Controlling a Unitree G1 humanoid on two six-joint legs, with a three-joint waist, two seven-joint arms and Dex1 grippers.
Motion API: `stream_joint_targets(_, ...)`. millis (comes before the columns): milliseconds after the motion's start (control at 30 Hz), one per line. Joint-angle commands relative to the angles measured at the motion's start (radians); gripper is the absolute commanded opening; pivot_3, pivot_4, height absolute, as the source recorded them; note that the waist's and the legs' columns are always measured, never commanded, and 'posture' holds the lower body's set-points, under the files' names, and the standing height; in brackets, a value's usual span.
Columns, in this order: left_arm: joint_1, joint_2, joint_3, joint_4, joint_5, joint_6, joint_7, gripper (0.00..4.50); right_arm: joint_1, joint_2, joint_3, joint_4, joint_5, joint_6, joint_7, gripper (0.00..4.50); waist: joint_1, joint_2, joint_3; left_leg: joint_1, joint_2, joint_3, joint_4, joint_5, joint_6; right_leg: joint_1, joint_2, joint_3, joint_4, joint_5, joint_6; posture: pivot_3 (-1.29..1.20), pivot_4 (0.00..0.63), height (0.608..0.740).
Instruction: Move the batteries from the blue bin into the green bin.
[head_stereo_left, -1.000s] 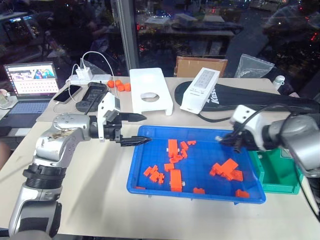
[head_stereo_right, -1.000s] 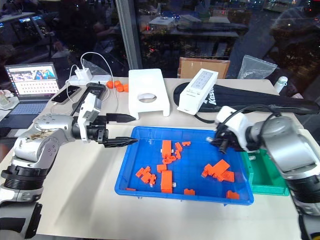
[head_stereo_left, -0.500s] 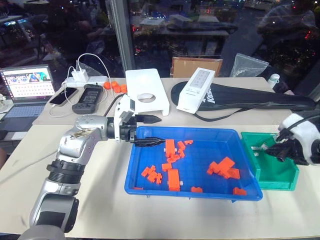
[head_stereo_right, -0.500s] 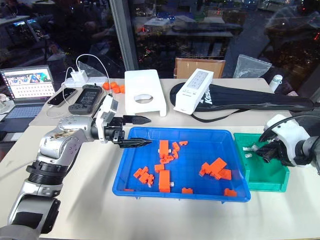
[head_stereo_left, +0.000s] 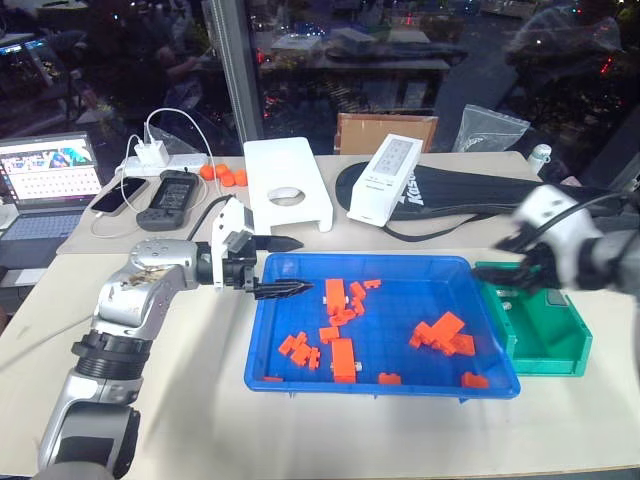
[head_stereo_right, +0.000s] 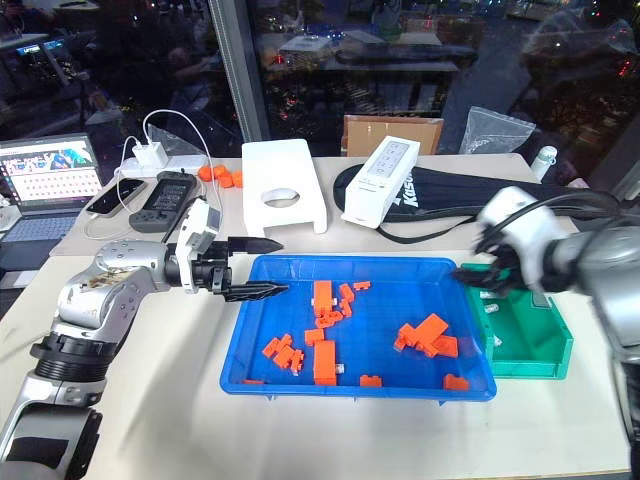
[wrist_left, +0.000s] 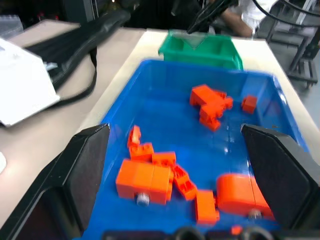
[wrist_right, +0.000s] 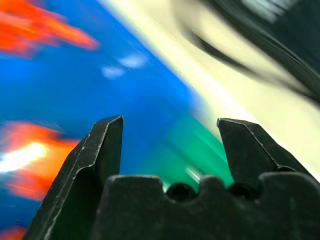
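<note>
a: since a second ago the right gripper has left the far right part of the blue bin, gone out over the green bin, and now sits above the seam where the two bins meet, its fingers spread apart with nothing between them.

b: and the left gripper?

a: it hangs over the blue bin's far left corner, much where it was, pointing right. its two black fingers stand wide apart and grip nothing.

b: where are the batteries?

a: two small silvery batteries show in the blue bin, each right against the long side of an orange brick in the middle of the tray. a few pale bits lie in the far left part of the green bin, under the right gripper, too small to tell what they are.

b: the bins themselves?

a: side by side on the table, blue on the left, green touching its right edge. orange bricks are scattered across the blue one.
</note>
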Motion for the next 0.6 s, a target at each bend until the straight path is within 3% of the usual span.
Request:
stream_joint_targets(33, 0.01, 0.033, 0.024, -0.035, 0.008, -0.02, -0.003, 4.5, -0.037, 0.076, 0.12, -0.114, 0.056, 0.022, 0.012, 3.5, 0.009, 0.0, 0.0, -0.001, 0.0, 0.0, 0.001, 0.0, 0.0, 0.0, 0.0, 0.0, 0.0, 0.0, 0.0, 0.0, 0.15, 0.722)
stream_joint_targets(267, 0.029, 0.053, 0.012, -0.047, 0.021, -0.024, -0.014, 4.5, -0.091, 0.138, 0.371, -0.148, -0.049, -0.16, 0.062, 3.5, 0.026, 0.0, 0.0, -0.005, -0.001, 0.0, 0.005, 0.0, 0.0, -0.002, 0.0, 0.0, 0.0, 0.0, 0.0, 0.0, 0.15, 0.722)
stream_joint_targets(433, 0.039, 0.057, 0.011, -0.056, 0.027, -0.028, -0.01, 4.5, -0.162, 0.14, 0.45, -0.062, -0.121, -0.246, 0.121, 3.5, 0.026, 0.0, 0.0, -0.005, 0.0, 0.0, 0.005, 0.0, 0.0, -0.002, 0.0, 0.0, 0.0, 0.0, 0.0, 0.0, 0.15, 0.722)
stream_joint_targets(600, 0.064, 0.069, 0.023, -0.08, 0.028, -0.021, 0.0, 4.5, -0.21, 0.198, 0.435, 0.03, -0.128, -0.275, 0.144, 3.5, 0.027, 0.0, 0.0, -0.005, 0.0, -0.001, 0.005, 0.0, 0.0, -0.002, 0.0, 0.0, 0.0, 0.0, 0.0, 0.0, 0.15, 0.722)
